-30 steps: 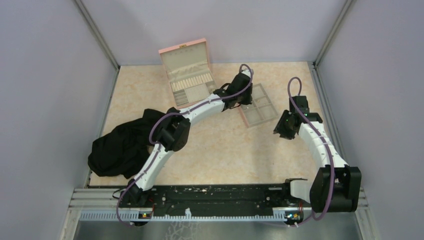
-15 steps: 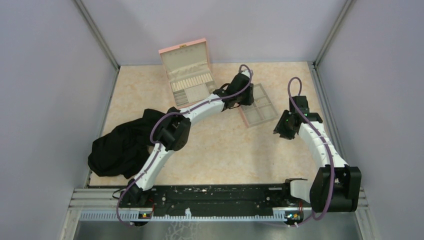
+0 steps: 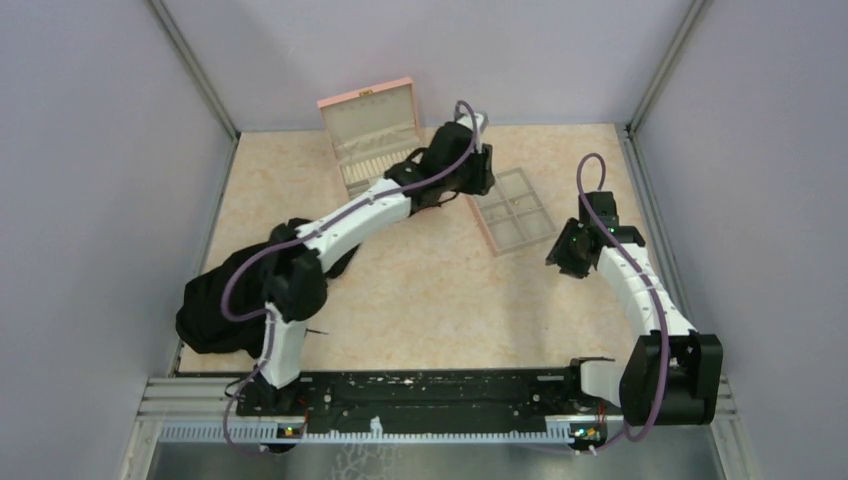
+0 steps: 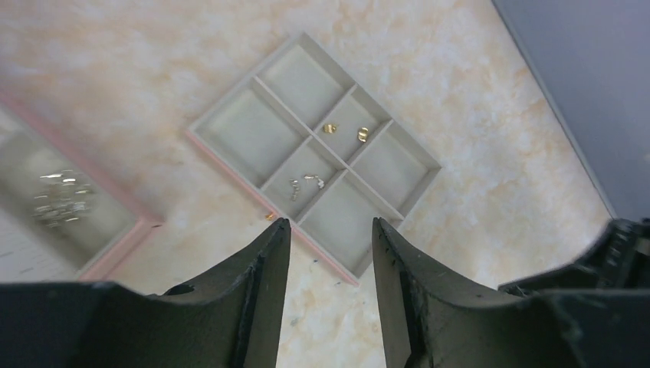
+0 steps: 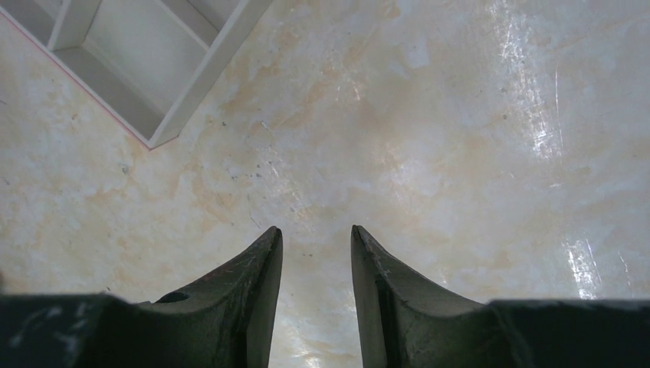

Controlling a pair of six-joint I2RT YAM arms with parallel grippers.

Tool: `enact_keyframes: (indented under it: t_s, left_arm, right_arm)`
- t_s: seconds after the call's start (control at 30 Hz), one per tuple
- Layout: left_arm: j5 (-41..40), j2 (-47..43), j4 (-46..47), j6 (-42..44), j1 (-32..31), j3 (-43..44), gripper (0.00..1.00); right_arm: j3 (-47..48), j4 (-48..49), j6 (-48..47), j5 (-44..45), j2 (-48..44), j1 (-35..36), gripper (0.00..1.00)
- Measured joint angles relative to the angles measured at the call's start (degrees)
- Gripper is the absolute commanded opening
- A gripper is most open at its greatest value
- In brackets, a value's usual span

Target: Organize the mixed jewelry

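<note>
In the left wrist view the pink-rimmed tray (image 4: 230, 130) lies below my open left gripper (image 4: 331, 224), which holds nothing. Of the mixed jewelry, two gold pieces (image 4: 329, 128) lie in one middle compartment and a few silvery pieces (image 4: 293, 188) in the one beside it. One tiny gold piece (image 4: 270, 217) lies on the table at the tray's rim. More silvery pieces (image 4: 61, 201) glint in the pink box (image 4: 115, 249). From above, the left gripper (image 3: 470, 185) hangs between box (image 3: 370, 125) and tray (image 3: 512, 212). My right gripper (image 5: 316, 230) stands open over bare table.
A crumpled black cloth (image 3: 225, 300) lies at the left under the left arm's elbow. The right gripper (image 3: 565, 250) hovers just right of the tray, whose corner (image 5: 153, 46) shows in the right wrist view. Grey walls enclose the table on three sides.
The left arm has lifted and swung back-left off the tray toward the box, and its jaws have opened. The right gripper has widened slightly and stayed in place.
</note>
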Motion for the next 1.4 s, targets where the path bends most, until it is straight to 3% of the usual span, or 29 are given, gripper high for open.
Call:
enact_keyframes:
  t_s: [0.17,0.27,0.4,0.57,0.93,1.2,1.4]
  left_arm:
    - [-5.44,-16.26,-2.86,2.25,2.12,-7.41,0.59]
    - [-8.41,-23.26,-5.46,2.54,6.36,-12.79,0.68]
    - [-10.93,-28.22,-10.03,1.79,13.03,-21.22,0.71]
    - [-11.93,-32.26,-15.45,-1.01,19.19,-31.67,0.72]
    - [-12.55,-40.5,-17.55,-4.61,20.22,-36.92,0.72]
    - [-12.9,-40.7,-17.66,-5.03,20.37,-38.16,0.72]
    - [-12.76,-40.37,-17.38,-4.98,20.76,-38.16,0.72]
  right_arm:
    - [0.72,1.38,-0.33,0.68,0.33,1.44,0.51]
    - [4.04,1.92,-1.07,2.05,3.26,7.04,0.54]
    - [10.34,4.11,-2.89,2.25,10.1,14.53,0.55]
    - [16.11,7.23,-5.46,1.38,19.23,17.9,0.54]
    - [23.5,10.03,-8.39,-0.85,36.35,17.97,0.39]
    - [25.24,11.04,-9.86,-1.57,38.91,19.47,0.0]
    - [21.14,11.74,-12.33,-0.76,35.65,20.72,0.0]
